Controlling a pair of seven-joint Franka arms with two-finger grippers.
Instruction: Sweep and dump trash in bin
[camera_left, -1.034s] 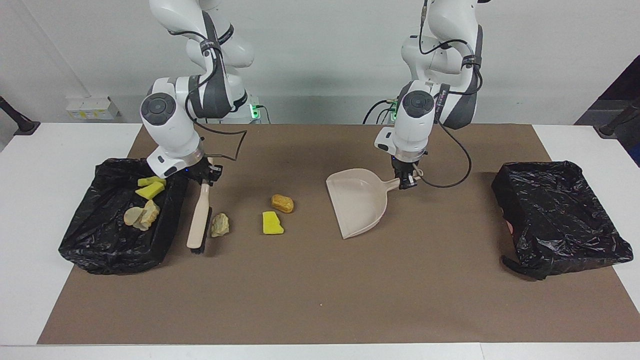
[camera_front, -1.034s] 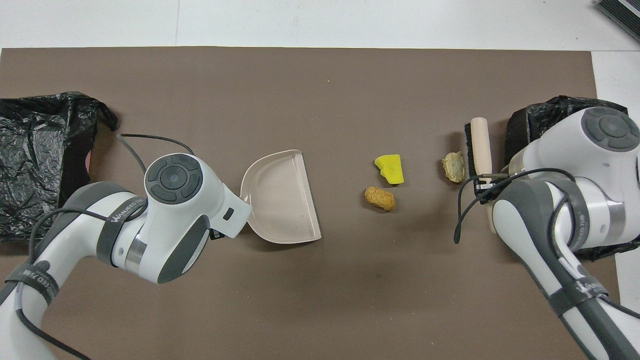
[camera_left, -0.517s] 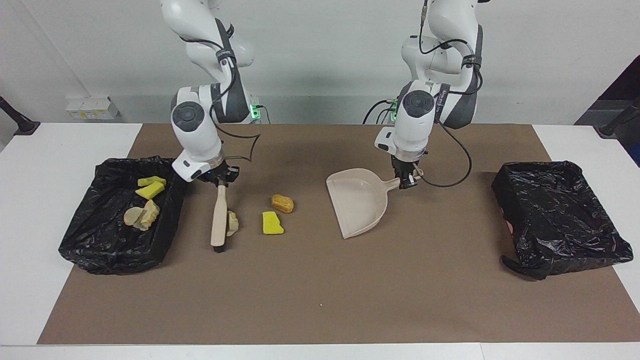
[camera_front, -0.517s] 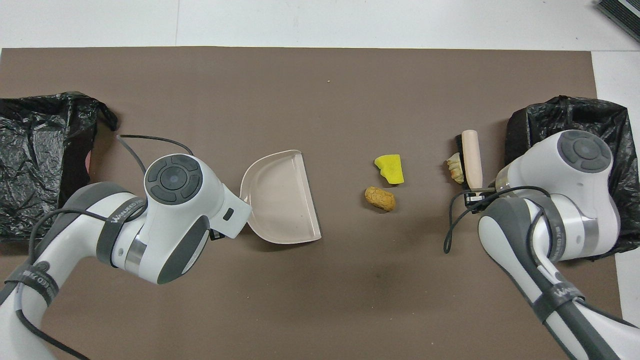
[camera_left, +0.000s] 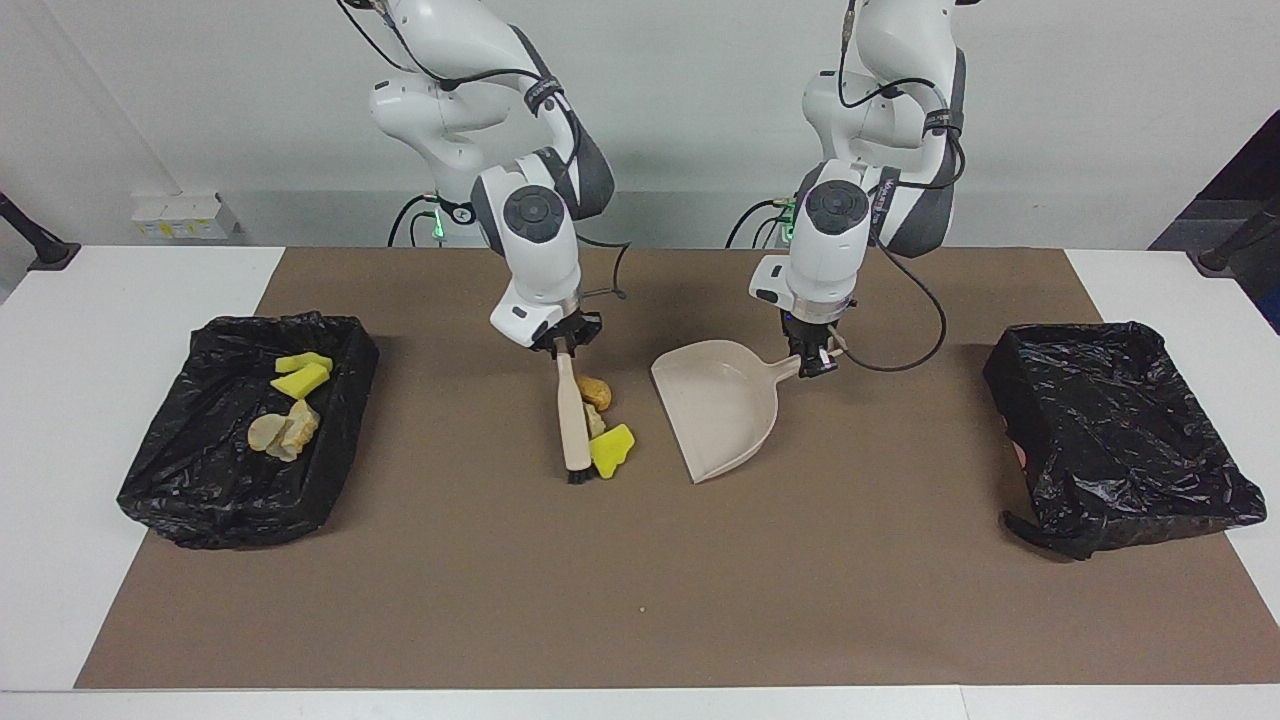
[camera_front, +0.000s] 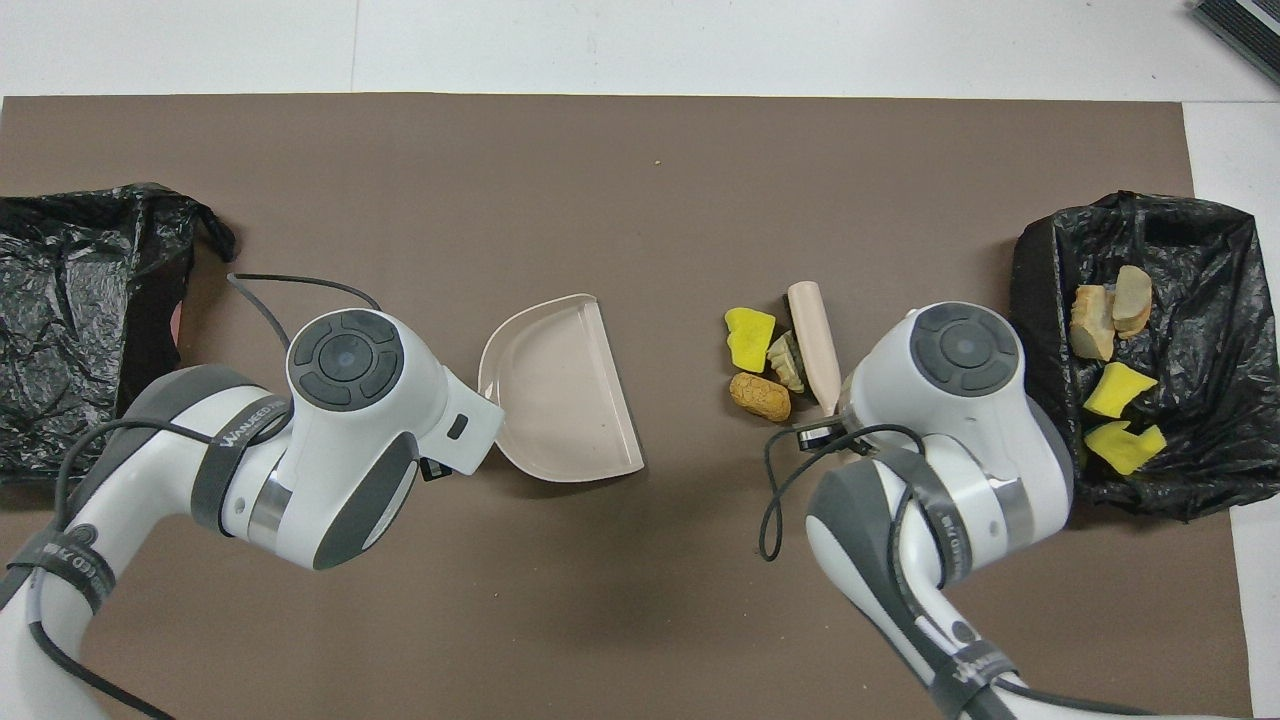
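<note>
Beginning at the right arm's end of the desk: holding four scraps of trash (camera_left: 285, 428) already inside the black-lined bin (camera_left: 180, 500), yellow and pale ones, well apart from the work in hand.

Clamping the right pincer (camera_left: 563, 345) fully shut on the top of the brush (camera_left: 572, 430), over the middle of the desk. Keeping the brush's long axis running from the robots' edge toward the edge away from them, bristles down on the brown mat (camera_left: 640, 600).

Lying pressed along the brush's side that faces the left arm's end: the three loose scraps, namely a brown nugget (camera_left: 594, 390) nearest the robots, a beige lump (camera_left: 595, 420) in the middle, and a yellow sponge piece (camera_left: 610, 450) farthest from them. Sitting just below and slightly toward the left arm's end from the right pincer, all touching or nearly touching one another.

Leaving a strip of bare mat between this heap and the open mouth of the dustpan (camera_left: 725, 410), which is facing the heap squarely. Likely needing only a straight push toward the left arm's end, crosswise to the brush's axis.

Gripping the dustpan's handle with the left pincer (camera_left: 815, 362), closed on it, pan flat on the mat.

Waiting at the left arm's end of the desk: a second black-lined bin (camera_left: 1110, 430), showing no scraps inside.
</note>
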